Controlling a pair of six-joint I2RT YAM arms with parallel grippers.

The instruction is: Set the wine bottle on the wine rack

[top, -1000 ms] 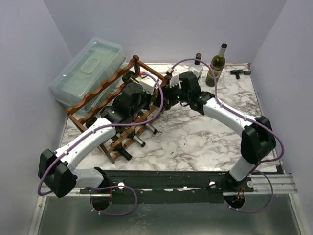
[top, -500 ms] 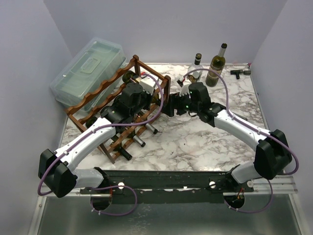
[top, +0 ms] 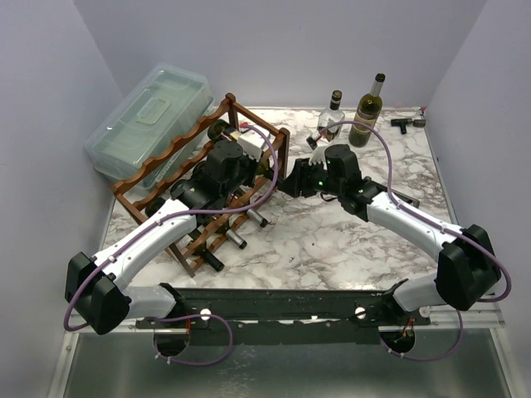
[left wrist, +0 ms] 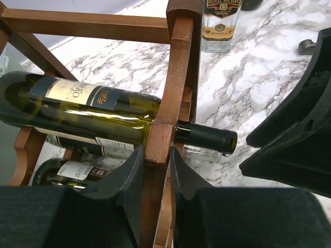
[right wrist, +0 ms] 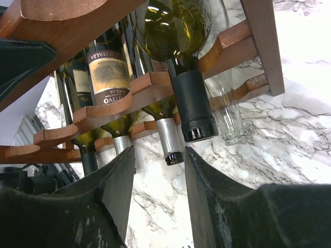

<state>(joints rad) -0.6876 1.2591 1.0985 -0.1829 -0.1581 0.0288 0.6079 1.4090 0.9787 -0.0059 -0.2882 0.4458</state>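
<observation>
The reddish-brown wine rack stands at the left of the marble table, with several bottles lying in its tiers. A green wine bottle with a black capsule lies in the top tier, its neck sticking out past the front rail. My left gripper is shut on the rack's upright wooden post. My right gripper hovers just in front of and below that bottle's neck. Its jaws stand apart with only table showing between them. In the top view the right gripper sits beside the rack's right corner.
A clear plastic lidded box lies behind the rack at far left. A green wine bottle and a clear liquor bottle stand upright at the back. A small black part lies at the back right corner.
My right arm has drawn back from the rack's top toward the near side, and its jaws have narrowed. The left arm has kept its hold on the rack.
</observation>
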